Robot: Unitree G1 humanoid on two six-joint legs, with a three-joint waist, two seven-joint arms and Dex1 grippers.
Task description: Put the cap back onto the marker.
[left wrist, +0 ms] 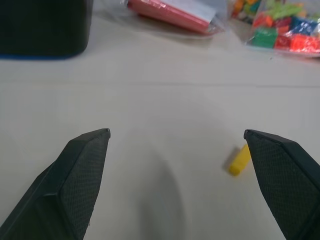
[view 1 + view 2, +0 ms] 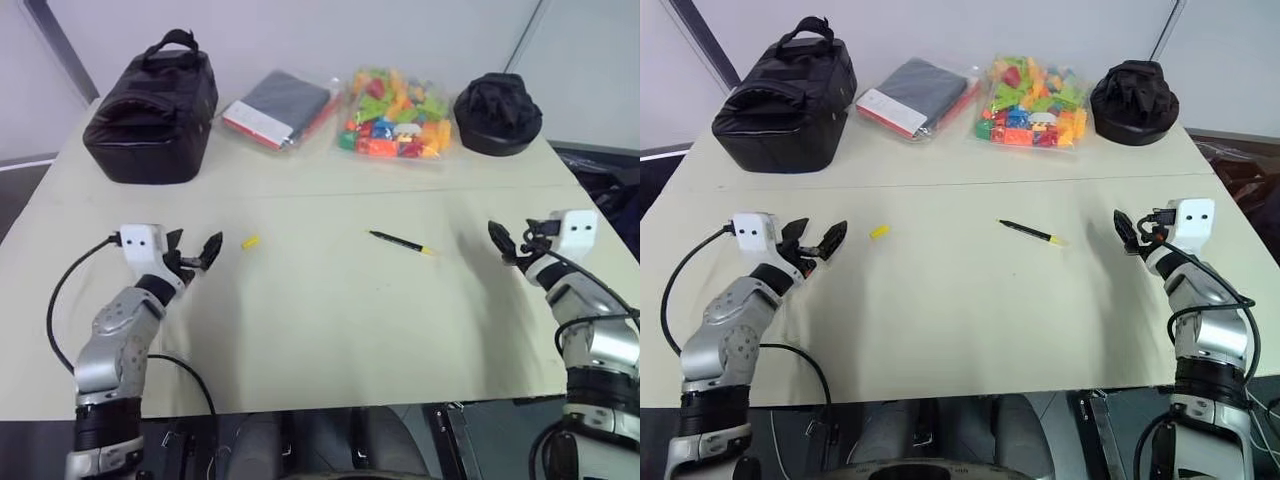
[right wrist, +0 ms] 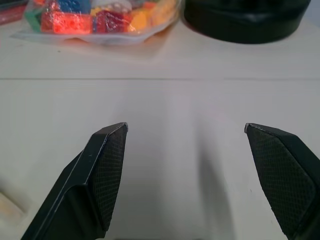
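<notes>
- Two grippers hover over the pale table (image 2: pixel 330 330), both empty, fingers spread wide.
- Left gripper (image 2: pixel 196 255) sits just beside the cap (image 2: pixel 250 242) (a small yellow cylinder lying on its side, untouched).
- Marker (image 2: pixel 402 242) lies flat near the table's middle, yellow end toward the right gripper (image 2: pixel 512 240), well apart from the cap.
- Along the far edge: black bag (image 2: pixel 152 105), bagged colourful toy pieces (image 2: pixel 396 112).

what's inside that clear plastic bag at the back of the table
The clear bag holds a heap of colourful toy pieces: red, orange, yellow, green and blue show on top. Pieces buried lower in the heap are covered, so their count and shapes can't be told.
</notes>
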